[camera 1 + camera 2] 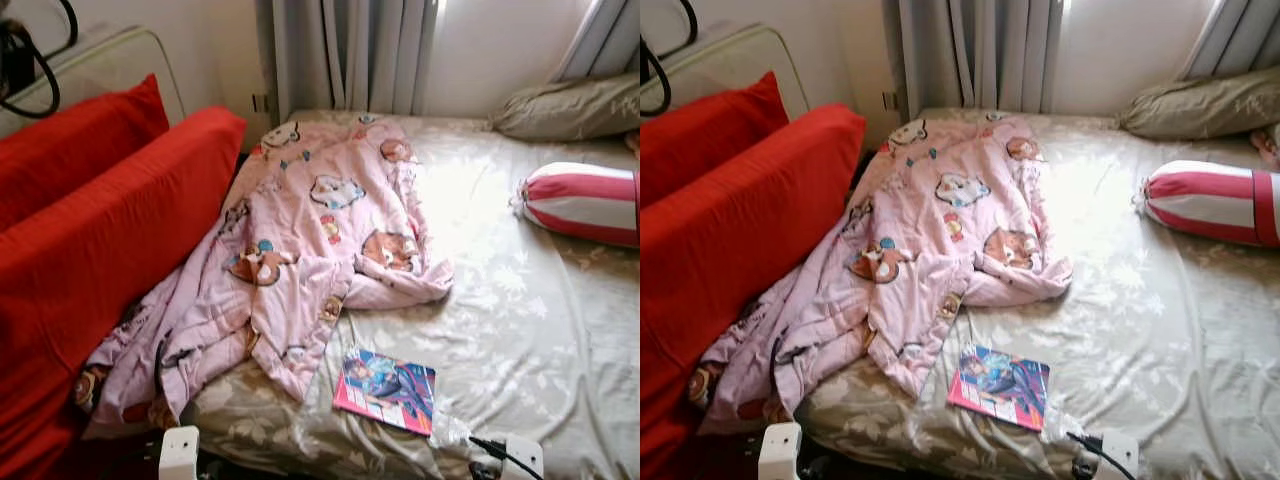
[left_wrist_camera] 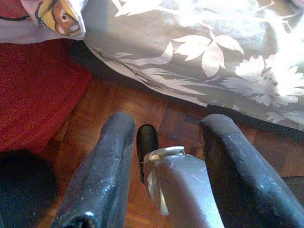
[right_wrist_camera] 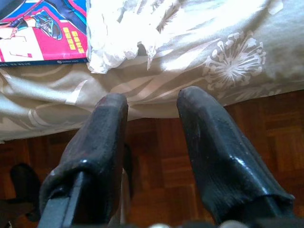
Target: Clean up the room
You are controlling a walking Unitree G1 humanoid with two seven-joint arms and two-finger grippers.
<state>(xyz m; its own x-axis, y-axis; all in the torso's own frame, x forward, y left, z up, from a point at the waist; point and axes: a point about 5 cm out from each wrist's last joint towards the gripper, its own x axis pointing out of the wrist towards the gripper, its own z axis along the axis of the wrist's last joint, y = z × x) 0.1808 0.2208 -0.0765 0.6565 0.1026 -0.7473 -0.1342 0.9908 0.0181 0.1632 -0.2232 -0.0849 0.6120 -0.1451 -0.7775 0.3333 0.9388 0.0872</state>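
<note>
Both tools hung low at the foot of the bed (image 1: 560,330), and neither held anything. We saw our left tool (image 2: 164,156) with its fingers spread, pointing down at the wooden floor (image 2: 109,123) just below the mattress edge. Our right tool (image 3: 152,137) was spread as well, empty, its tips close under the overhang of the leaf-patterned sheet (image 3: 199,47).

So where was the work? A pink cartoon blanket (image 1: 300,250) lay crumpled across the near left part of the bed, one end trailing off the edge against the red cushions (image 1: 110,220). A magazine (image 1: 388,390) with a bright pink and blue cover lay flat on the sheet, just beside the blanket's loose corner and near the foot of the bed, almost above our right tool. A striped bolster (image 1: 585,200) and a grey pillow (image 1: 570,108) sat well apart at the far right.

We judged the tidy-up had barely started: this was the approach, with a first pick not yet made. The crumpled clear plastic beside the magazine looked the nearest target. Taking it would call for raising the right tool over the mattress edge and closing the fingers on the thin, crumpled plastic.
</note>
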